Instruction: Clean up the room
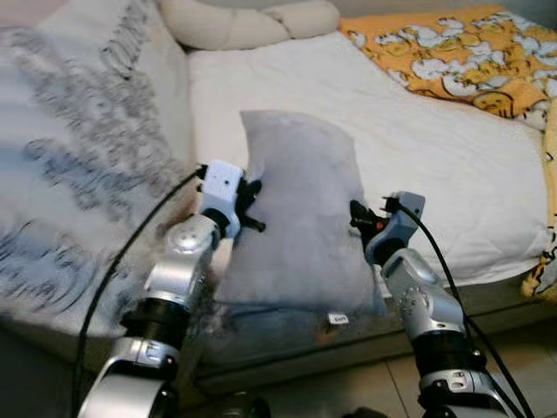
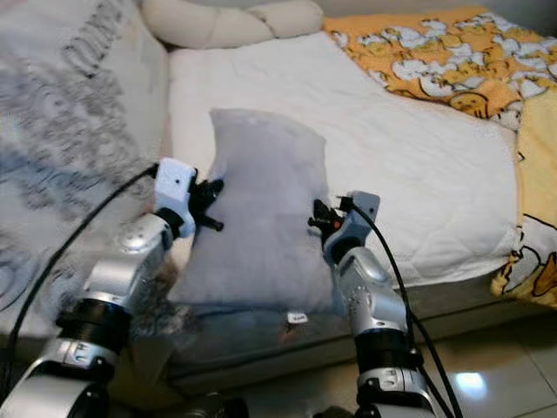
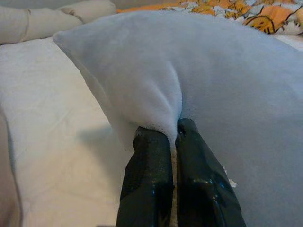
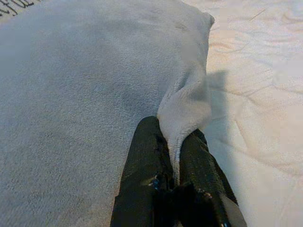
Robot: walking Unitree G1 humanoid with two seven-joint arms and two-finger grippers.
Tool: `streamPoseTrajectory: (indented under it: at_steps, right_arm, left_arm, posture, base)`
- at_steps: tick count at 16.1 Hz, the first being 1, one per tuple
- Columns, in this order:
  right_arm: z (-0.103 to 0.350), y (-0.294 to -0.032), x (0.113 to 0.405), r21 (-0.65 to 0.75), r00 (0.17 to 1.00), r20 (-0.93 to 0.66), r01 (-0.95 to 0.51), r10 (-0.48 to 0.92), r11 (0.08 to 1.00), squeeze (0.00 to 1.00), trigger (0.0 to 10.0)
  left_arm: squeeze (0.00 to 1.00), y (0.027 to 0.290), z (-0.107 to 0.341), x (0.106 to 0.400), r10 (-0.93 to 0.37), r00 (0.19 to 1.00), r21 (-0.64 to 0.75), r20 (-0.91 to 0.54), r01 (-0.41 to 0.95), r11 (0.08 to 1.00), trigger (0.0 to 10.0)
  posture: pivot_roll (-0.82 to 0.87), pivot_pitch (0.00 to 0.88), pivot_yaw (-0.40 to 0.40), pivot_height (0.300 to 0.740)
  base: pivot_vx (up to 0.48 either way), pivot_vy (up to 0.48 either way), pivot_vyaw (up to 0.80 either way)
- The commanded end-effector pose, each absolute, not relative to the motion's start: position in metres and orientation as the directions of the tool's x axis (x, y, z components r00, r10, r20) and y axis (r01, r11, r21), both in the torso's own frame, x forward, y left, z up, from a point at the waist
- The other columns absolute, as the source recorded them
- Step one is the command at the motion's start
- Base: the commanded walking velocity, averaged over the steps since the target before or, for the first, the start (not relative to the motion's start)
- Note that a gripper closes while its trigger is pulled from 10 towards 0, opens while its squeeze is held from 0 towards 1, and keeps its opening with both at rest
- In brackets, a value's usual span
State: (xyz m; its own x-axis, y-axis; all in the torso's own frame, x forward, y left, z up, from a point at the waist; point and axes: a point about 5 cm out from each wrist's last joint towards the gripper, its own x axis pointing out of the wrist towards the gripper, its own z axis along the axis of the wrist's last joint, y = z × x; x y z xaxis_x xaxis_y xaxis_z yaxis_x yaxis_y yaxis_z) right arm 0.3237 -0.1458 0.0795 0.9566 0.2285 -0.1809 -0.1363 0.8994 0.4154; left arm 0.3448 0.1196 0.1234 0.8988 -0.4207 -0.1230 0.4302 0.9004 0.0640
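A grey plush pillow [image 1: 300, 213] hangs between my two arms over the front of the white bed [image 1: 435, 148]. My left gripper [image 1: 252, 205] is shut on the pillow's left edge; in the left wrist view its black fingers [image 3: 149, 161] pinch a fold of the grey fabric [image 3: 199, 71]. My right gripper [image 1: 359, 218] is shut on the pillow's right edge, and the right wrist view shows a tuft of the pillow [image 4: 182, 113] squeezed between the fingers [image 4: 142, 156]. A small white tag [image 1: 338, 319] dangles at the pillow's lower edge.
A light blanket with grey print [image 1: 78, 148] covers the bed's left side. A long cream bolster [image 1: 252, 22] lies along the head of the bed. An orange duck-print quilt [image 1: 461, 48] is bunched at the back right. Tiled floor [image 1: 513, 357] runs below the bed's front edge.
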Motion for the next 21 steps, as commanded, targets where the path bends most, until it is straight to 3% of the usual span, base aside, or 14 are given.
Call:
streamPoseTrajectory:
  at_steps: [1, 5, 21]
  right_arm:
    - [0.0847, -0.1474, 0.3253, 0.413, 0.964, -0.154, -0.138, 0.219, 0.9, 0.0, 10.0]
    - [0.0833, -0.1481, 0.3255, 0.415, 0.962, -0.158, -0.14, 0.222, 0.899, 0.0, 10.0]
    - [0.0837, -0.1511, 0.334, 0.39, 0.959, -0.169, -0.148, 0.228, 0.909, 0.0, 10.0]
  left_arm:
    - [0.0, 0.1206, 0.1339, 0.3461, -0.411, 0.908, 0.091, -0.079, 0.417, 0.904, 10.0]
    - [0.0, 0.1187, 0.1336, 0.3449, -0.415, 0.907, 0.078, -0.076, 0.421, 0.904, 10.0]
    - [0.0, 0.1269, 0.138, 0.348, -0.382, 0.922, 0.08, -0.069, 0.387, 0.919, 10.0]
  posture:
    - [0.0, 0.0, 0.049, 0.74]
    - [-0.01, 0.0, 0.051, 0.74]
    - [0.01, 0.0, 0.041, 0.74]
  base:
    - [0.0, 0.0, 0.0]
    - [0.0, 0.0, 0.0]
    - [0.306, 0.0, 0.0]
